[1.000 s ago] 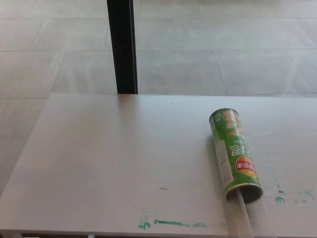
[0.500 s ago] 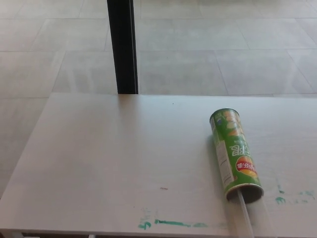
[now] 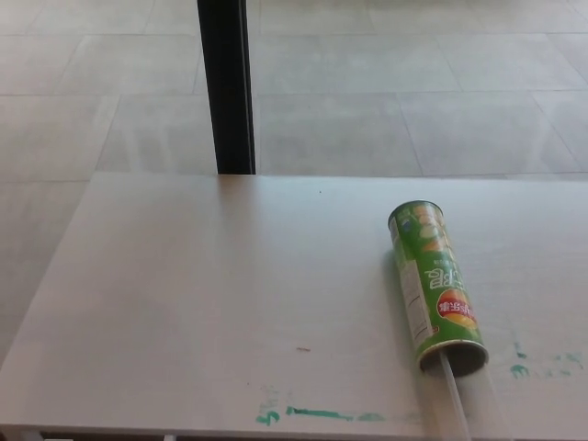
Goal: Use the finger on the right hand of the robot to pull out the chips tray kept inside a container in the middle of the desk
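Cam steady, green can (image 3: 433, 283) w/ tray (image 3: 455, 397) unmoved; hands, fingers unseen.

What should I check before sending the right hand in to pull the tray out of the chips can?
1. Chips can lying on its side on the desk: ok.
2. Open mouth of the can faces the near edge, toward the robot: ok.
3. Clear tray already pokes out of the mouth, so a finger has something to hook: ok.
4. Right hand placement: not ok, no hand is in view.
5. Left hand free to steady the can: cannot tell, it is not in view.
6. Tray's near end: cannot tell, it runs off the picture's bottom edge.
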